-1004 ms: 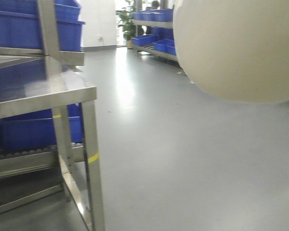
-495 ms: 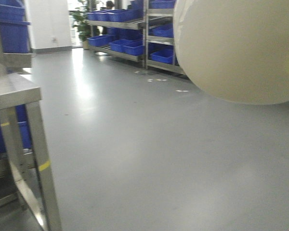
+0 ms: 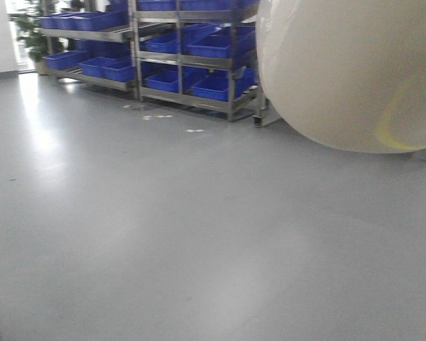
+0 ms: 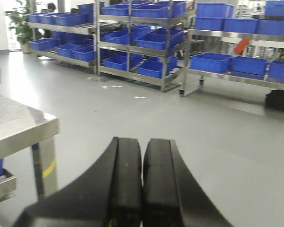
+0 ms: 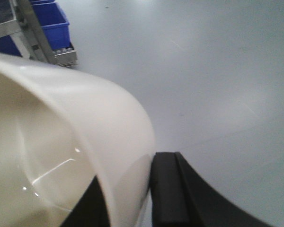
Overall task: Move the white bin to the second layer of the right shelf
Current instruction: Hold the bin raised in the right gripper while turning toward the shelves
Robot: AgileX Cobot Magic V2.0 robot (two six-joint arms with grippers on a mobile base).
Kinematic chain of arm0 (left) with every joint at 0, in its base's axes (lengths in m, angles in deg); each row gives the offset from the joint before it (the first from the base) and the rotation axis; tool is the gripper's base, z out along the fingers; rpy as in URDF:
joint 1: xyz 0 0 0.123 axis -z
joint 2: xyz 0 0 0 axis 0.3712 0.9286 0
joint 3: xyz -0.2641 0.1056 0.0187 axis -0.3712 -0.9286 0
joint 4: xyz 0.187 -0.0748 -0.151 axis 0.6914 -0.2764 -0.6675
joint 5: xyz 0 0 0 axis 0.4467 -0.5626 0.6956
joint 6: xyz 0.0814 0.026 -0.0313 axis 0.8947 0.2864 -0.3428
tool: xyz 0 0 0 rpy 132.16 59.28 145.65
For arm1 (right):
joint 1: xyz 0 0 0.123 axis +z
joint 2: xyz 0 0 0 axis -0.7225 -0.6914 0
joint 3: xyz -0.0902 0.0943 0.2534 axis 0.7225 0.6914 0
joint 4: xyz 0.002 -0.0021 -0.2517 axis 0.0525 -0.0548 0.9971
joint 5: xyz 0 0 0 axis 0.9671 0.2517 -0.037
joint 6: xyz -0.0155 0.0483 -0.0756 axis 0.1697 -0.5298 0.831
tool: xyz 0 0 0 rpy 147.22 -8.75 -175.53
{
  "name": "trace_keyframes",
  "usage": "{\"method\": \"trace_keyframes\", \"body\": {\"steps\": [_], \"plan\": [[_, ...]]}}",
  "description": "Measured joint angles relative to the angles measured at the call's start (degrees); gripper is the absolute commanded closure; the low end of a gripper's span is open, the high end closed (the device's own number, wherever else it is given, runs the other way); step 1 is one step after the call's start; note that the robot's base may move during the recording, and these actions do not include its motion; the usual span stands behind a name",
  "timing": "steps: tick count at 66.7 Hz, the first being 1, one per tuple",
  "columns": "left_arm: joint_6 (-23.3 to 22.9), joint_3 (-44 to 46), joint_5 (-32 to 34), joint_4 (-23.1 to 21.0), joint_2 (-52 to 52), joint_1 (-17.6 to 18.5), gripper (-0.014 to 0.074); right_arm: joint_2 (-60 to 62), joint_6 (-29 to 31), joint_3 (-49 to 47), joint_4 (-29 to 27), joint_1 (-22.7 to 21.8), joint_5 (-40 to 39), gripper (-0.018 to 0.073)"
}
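- Hanging up in the air over the grey floor [image 3: 163, 234] is the white bin [image 3: 348, 71]. It's filling the whole top right corner of the front view, with its rounded base bulging toward the camera.
- The right gripper [image 5: 128, 182] is doing the carrying. Its fingers [image 5: 168, 189] are pinching the bin's wall just under the rim, one black finger sitting outside and the other showing dark on the inside, so they're clamped tight on the plastic.
- The tub's glossy inside is looking bare from the right wrist view, with just light glinting off it.
- The left gripper [image 4: 143, 156] is holding nothing. Its two black fingers [image 4: 125, 179] are nearly closed, with a narrow gap between them.
- A steel table [image 4: 19, 127] is poking in from the left edge of the left wrist view, with a strip of yellow tape [image 4: 49, 168] showing on its leg.
- Steel racks [image 3: 184, 57] are lining the far side of the room, well apart from the tub and loaded with blue bins [image 4: 151, 40].
- One more blue bin [image 5: 49, 21] is peeking in at the top left of the right wrist view, on a rack lane with small white rollers [image 5: 61, 49].
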Motion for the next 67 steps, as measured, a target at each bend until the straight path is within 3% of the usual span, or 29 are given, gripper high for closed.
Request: {"method": "trace_keyframes", "body": {"steps": [67], "plan": [[0.00,0.00,0.00,0.00,0.00,0.00,0.0512,0.00,0.00,0.00,0.00,0.00,0.00,0.0504]]}}
